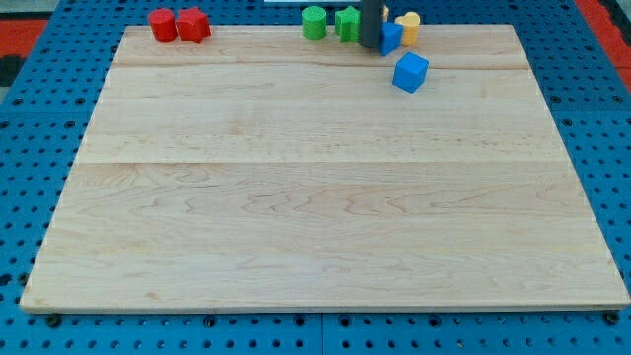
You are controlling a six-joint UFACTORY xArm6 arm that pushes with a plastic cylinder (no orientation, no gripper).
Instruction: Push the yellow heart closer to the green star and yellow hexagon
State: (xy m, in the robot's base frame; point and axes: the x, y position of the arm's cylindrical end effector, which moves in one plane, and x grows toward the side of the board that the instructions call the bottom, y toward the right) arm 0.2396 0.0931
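The dark rod comes down at the view's top edge, and my tip (369, 45) rests on the board. The green star (346, 23) lies just left of the rod, touching or nearly touching it. A yellow block (409, 27), which looks like the heart, sits right of the rod behind a blue block (391, 38) that lies against the rod's right side. A sliver of another yellow block (385, 12), probably the hexagon, shows just right of the rod at the top, mostly hidden.
A green cylinder (314, 22) stands left of the green star. A blue cube (410, 72) lies below the cluster. A red cylinder (163, 26) and a red star-like block (194, 25) sit at the top left of the wooden board (315, 197).
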